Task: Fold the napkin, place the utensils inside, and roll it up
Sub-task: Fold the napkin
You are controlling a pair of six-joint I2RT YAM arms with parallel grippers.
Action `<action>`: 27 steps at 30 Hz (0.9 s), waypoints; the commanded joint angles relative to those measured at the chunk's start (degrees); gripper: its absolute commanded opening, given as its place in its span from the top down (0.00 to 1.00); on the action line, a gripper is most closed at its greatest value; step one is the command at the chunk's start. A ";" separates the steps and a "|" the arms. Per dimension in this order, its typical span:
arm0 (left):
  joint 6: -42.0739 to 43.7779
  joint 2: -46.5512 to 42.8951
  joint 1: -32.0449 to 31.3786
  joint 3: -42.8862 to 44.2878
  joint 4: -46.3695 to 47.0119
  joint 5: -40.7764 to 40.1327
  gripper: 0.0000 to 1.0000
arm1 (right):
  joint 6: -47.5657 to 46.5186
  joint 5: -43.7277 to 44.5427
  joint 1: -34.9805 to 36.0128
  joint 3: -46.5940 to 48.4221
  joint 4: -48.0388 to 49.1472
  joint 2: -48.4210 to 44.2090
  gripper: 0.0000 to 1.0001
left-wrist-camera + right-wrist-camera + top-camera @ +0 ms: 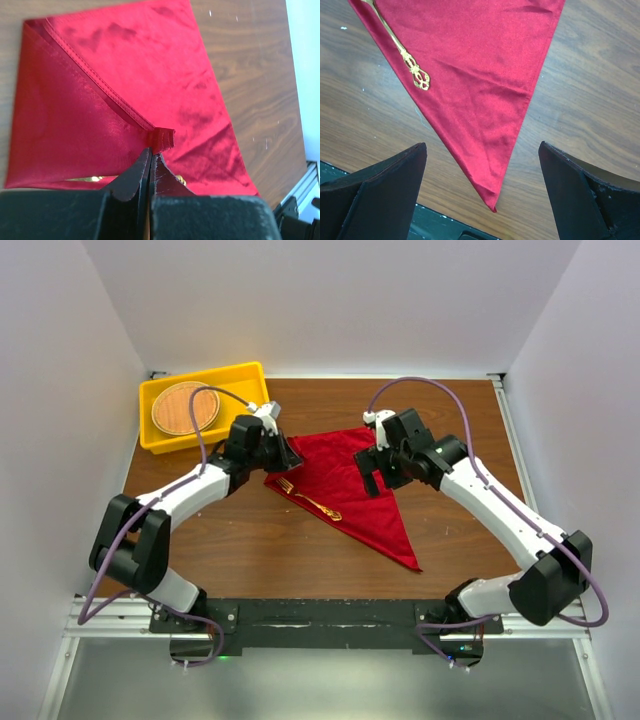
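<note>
You have the napkin (352, 498) folded into a triangle at frame centre, its tip pointing lower right, and the fork (310, 502) lies along its left edge. Your left gripper (151, 154) is clenched on a cloth corner, and the right gripper (372, 480) hangs released above. By my reading, rolling is what remains.

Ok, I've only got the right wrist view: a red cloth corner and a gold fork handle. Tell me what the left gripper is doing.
Observer: The left gripper is shut on a pinched bit of the bright red cloth napkin.
Operator: Say where the fork's tines point.
Observer: From the top, the slender gold metal fork lies on the napkin, tines toward the left gripper.
Operator: Report anything else around.
Observer: A yellow plastic bin at the far left corner holds a round woven orange-brown mat.
</note>
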 commanded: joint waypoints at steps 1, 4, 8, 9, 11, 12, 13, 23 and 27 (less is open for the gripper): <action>0.20 -1.13 -2.48 -0.21 0.22 -0.96 1.00 | 0.81 -0.32 -0.80 -0.28 1.53 -2.19 0.02; -0.06 -0.25 -3.18 0.40 0.56 -1.05 1.00 | 0.72 -0.24 -1.15 -0.64 1.45 -2.45 0.02; 0.28 0.10 -4.68 2.60 -1.27 -2.19 1.00 | 0.72 -0.24 -1.51 -1.16 1.45 -2.63 0.02; 0.55 0.10 -5.12 3.65 -3.80 -3.15 1.00 | 0.72 -0.15 -1.51 -1.25 1.36 -2.72 0.02; 0.99 -0.25 -5.38 4.36 -4.79 -3.68 1.00 | 0.72 -0.15 -1.60 -1.34 1.36 -2.89 0.02; 0.99 -0.34 -5.64 4.62 -5.23 -3.68 1.00 | 0.81 -0.23 -1.77 -1.43 1.36 -2.98 0.02; 0.99 -0.42 -5.73 4.71 -5.41 -3.77 1.00 | 0.81 -0.15 -1.77 -1.69 1.53 -3.07 0.02; 0.38 0.80 -8.81 6.03 -6.82 -4.21 0.99 | 1.34 -0.76 -2.47 -1.69 1.27 -2.72 0.02; 0.55 2.03 -9.86 6.38 -6.46 -3.77 0.98 | 1.51 -0.94 -2.56 -2.04 1.27 -2.98 0.02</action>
